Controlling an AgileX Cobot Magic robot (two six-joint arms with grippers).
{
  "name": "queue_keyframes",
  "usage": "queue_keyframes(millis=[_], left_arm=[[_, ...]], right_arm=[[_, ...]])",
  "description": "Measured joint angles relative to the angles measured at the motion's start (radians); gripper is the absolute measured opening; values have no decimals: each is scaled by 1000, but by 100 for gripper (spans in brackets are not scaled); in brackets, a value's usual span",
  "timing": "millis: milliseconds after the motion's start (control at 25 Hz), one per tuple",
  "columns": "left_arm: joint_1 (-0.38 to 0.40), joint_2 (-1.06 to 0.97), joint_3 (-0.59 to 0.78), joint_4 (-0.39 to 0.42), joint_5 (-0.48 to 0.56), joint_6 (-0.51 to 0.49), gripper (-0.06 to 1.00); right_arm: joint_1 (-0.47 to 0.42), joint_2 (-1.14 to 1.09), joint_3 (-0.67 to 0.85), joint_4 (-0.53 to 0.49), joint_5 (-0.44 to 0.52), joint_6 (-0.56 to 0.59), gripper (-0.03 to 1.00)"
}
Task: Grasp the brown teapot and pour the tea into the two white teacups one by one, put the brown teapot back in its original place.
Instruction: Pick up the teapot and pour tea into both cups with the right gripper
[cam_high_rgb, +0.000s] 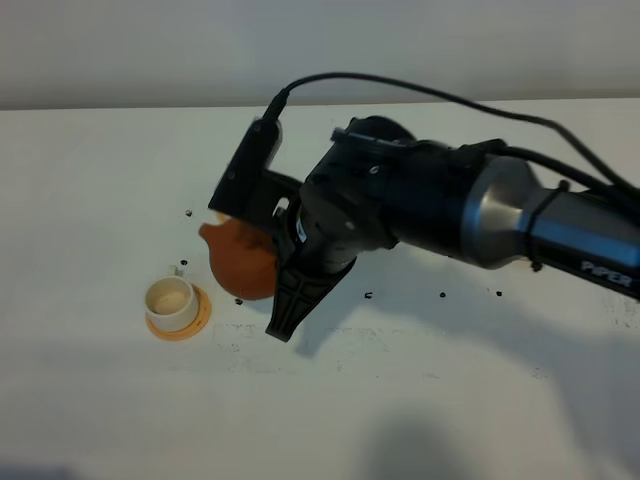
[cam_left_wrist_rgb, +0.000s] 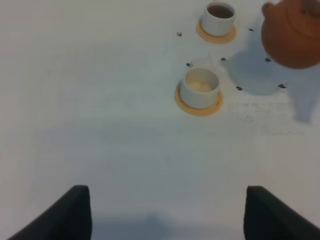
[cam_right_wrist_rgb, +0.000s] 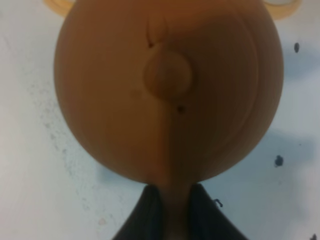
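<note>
Right arm (cam_high_rgb: 520, 215): lettered "PIPER".
Brown teapot (cam_right_wrist_rgb: 167, 90): round, matte clay.
Right gripper (cam_right_wrist_rgb: 172, 200): clamped on its handle.
Left gripper (cam_left_wrist_rgb: 165, 215): fingers apart.

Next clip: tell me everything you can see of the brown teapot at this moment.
The brown teapot is small, round and reddish-brown, and looks like matte clay. It has a round knob on its lid and a short spout pointing left in the high view. The right gripper is shut on its handle, and nothing else touches it. It looks roughly upright and clear of the white table, judging by its shadow, just right of a white teacup. No stream shows at the spout.
</note>
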Motion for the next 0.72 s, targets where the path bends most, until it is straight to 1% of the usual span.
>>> queue_keyframes(millis=[200,400,600,720], left_arm=[[0,0,0,0,0,0,61],[0,0,0,0,0,0,61],[0,0,0,0,0,0,61],[0,0,0,0,0,0,61]], right_arm=[[0,52,0,-9,-26,-36,13],[0,56,0,-102,-79,-38,13],[3,68,0,-185,-93,-41,13],[18,73,0,-217,-109,-41,13]])
